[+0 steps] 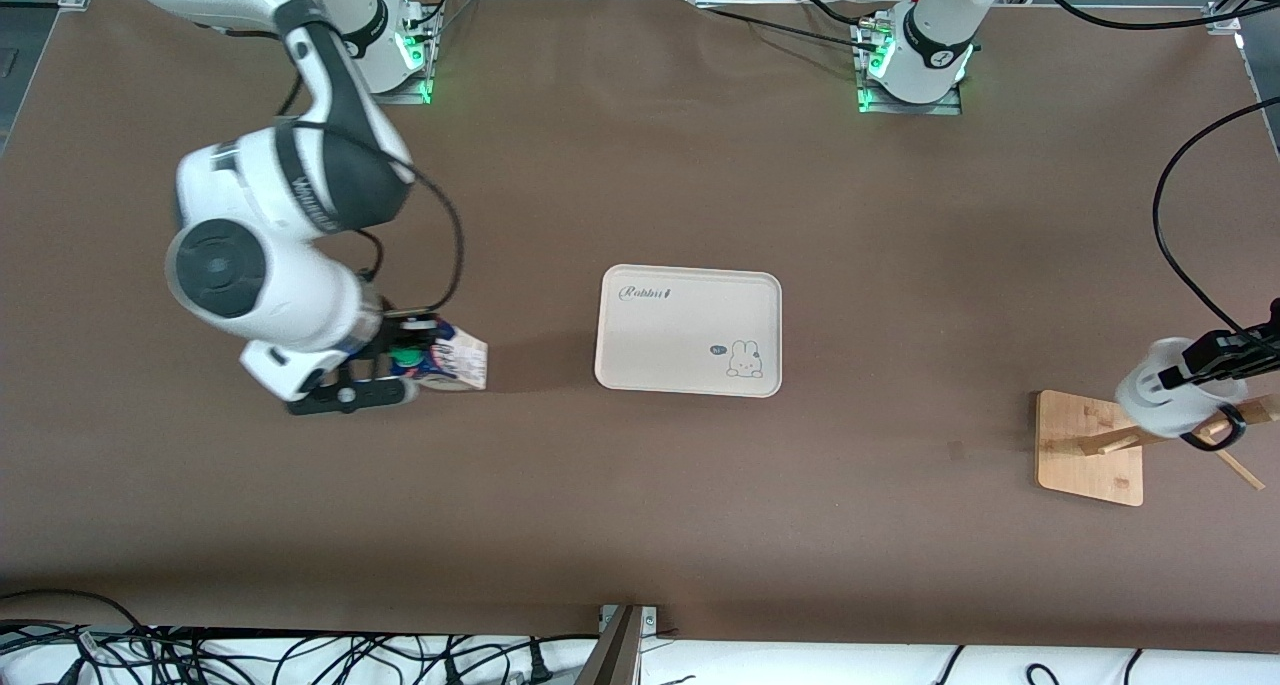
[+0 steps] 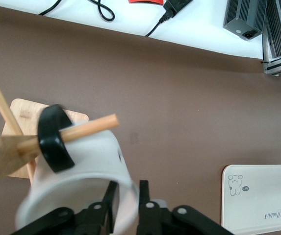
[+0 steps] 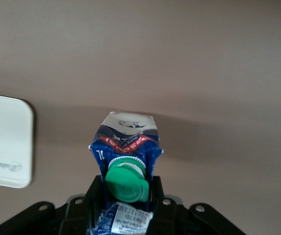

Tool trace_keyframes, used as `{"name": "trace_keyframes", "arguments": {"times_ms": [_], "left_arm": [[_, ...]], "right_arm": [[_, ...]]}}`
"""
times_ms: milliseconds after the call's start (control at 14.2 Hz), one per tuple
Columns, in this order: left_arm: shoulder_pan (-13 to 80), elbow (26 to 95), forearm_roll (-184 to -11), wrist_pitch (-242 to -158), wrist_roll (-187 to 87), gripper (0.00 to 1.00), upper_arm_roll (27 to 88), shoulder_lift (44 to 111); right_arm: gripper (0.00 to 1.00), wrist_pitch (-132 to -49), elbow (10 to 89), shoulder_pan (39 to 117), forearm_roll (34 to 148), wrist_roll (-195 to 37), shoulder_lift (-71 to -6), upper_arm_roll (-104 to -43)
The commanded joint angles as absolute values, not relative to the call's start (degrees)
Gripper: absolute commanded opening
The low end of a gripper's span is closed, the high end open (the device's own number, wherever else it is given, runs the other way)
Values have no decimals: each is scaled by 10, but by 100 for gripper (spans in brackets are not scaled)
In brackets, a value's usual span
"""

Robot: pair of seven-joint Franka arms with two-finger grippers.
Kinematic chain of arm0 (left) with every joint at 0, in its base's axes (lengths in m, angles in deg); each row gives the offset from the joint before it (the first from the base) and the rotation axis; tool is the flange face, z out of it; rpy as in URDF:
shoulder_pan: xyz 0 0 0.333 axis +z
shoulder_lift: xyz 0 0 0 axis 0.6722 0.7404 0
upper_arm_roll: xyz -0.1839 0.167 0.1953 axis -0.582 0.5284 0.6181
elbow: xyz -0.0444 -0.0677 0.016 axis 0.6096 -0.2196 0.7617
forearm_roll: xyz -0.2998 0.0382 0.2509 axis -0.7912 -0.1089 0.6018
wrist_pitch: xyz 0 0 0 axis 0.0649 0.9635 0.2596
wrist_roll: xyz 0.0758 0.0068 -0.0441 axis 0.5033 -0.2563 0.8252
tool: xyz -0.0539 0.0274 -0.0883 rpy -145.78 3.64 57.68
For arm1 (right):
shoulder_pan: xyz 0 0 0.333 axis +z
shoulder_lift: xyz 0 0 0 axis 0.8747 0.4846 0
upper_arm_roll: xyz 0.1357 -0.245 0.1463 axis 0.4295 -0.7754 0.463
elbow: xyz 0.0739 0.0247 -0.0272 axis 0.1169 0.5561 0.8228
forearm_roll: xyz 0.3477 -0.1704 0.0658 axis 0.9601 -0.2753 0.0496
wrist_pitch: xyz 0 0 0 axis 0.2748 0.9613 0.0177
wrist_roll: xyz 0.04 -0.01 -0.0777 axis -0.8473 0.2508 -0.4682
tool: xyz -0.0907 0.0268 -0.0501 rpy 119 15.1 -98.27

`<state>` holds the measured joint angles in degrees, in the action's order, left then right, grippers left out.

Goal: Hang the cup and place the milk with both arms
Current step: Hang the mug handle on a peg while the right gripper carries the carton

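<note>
**Milk gripped at the right arm's end, cup on a peg at the left arm's end**

Printed on the cream tray: the word "Rabbit" in dark script along one long edge, plus a small cartoon rabbit with a tiny speech bubble in a corner. Readable on the milk only a white "1L" on the blue panel beside the green cap, above a red band; fine print on the white label by the fingers too small to make out. On the right arm's dark joint band, white lettering, not legible.

Right gripper clamped on the milk at the carton's top, fingers pressed against both sides of the gable beside the cap. Carton tilted, held up over the brown table toward the right arm's end, well apart from the tray.

Left gripper at the cup, one finger inside the rim and one outside, straddling the white wall; whether squeezing or slackened, cannot tell. Cup's black loop handle threaded over a wooden peg of the rack, which stands on a pale wooden base toward the left arm's end.

Table covered in matte brown, plain. Along its edge nearest the front camera, a white strip strewn with black cables. Arm bases lit green at the table's other long edge. In the left wrist view, grey finned metal boxes and more cables off the table.
</note>
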<state>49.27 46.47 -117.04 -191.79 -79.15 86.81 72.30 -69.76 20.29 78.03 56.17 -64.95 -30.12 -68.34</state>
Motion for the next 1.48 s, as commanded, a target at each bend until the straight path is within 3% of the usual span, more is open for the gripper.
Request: {"name": "trace_keyframes", "arguments": {"times_ms": [0, 211, 423, 704, 1056, 1268, 1338, 1408], "left_arm": [[476, 458, -1154, -1888, -803, 100, 870, 703], [432, 446, -1073, -1831, -786, 100, 872, 662], [422, 392, -1041, -1743, -725, 100, 859, 663], [386, 386, -972, -1686, -702, 100, 851, 656], [385, 377, -961, -1682, -657, 100, 851, 655], [392, 310, -959, -1593, -656, 100, 860, 652], [390, 302, -960, -1590, -651, 100, 857, 655], [387, 301, -960, -1601, -655, 100, 857, 655]], "right_arm": [[43, -689, 230, 759, 560, -711, -317, -701], [43, -689, 251, 744, 560, -723, -318, -707], [43, -707, 277, 737, 561, -723, -317, -708], [43, -734, 313, 738, 561, -722, -318, -708], [48, -749, 326, 738, 562, -717, -317, -708], [48, -759, 338, 738, 562, -715, -317, -708], [59, -758, 338, 738, 562, -715, -318, -707], [84, -757, 337, 738, 562, -712, -318, -707]]}}
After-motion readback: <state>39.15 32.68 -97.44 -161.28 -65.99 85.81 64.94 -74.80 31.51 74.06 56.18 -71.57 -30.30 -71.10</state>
